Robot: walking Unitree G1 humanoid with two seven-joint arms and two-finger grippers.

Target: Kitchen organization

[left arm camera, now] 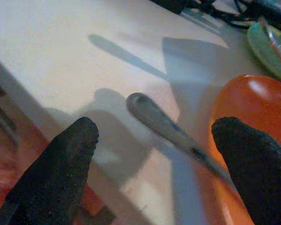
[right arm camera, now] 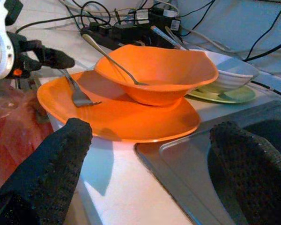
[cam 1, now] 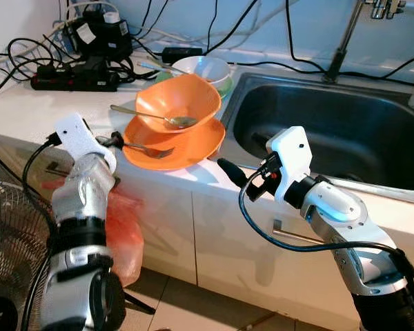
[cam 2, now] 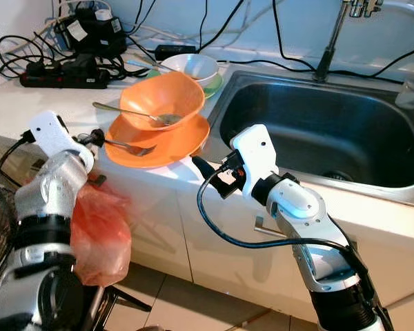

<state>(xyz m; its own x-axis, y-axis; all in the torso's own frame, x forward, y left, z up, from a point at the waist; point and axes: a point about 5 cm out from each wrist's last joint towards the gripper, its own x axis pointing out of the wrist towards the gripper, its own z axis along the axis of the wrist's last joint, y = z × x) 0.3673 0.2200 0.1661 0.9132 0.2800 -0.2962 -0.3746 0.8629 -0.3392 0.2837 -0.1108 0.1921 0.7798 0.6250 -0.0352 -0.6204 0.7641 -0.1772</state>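
Fork (left arm camera: 171, 129) handle out of focus beyond the orange plate (left arm camera: 246, 117) rim.

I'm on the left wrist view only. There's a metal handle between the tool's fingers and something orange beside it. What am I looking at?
Observer: It's a fork lying on an orange plate, its handle pointing off the rim into your open left tool.
Operator: Anything else on that plate?
Observer: An orange bowl sits on it, with a spoon resting inside.
Operator: Where's the other arm?
Observer: The right tool is open at the counter's front edge, between the plate and the sink.
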